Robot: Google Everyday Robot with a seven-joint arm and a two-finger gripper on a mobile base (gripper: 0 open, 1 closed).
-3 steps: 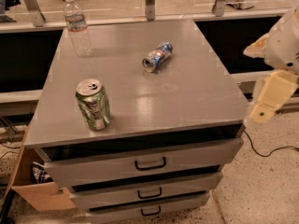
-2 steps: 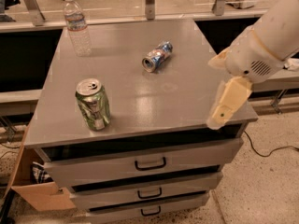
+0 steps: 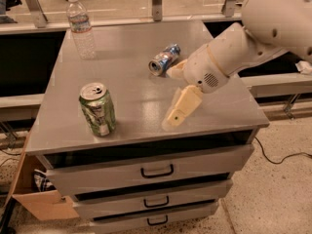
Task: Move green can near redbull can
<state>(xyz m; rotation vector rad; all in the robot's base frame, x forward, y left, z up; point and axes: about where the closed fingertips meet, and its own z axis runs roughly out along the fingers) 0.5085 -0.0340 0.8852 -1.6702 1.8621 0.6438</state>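
1. Green can (image 3: 97, 109): upright, at 8 o'clock on the surface (image 3: 127, 84).
2. Redbull can (image 3: 164, 59): on its side, toward 1 o'clock, well apart from the green can.
3. Gripper (image 3: 170, 97): above 4 o'clock, jaws apart, empty.

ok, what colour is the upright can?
The green can is green-and-white patterned, silver top; camera view. The gripper hovers right of it.

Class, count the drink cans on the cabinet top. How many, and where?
2. The green can stands upright front-left; the redbull can lies on its side further back. The claw hovers front-right. None seems hidden.
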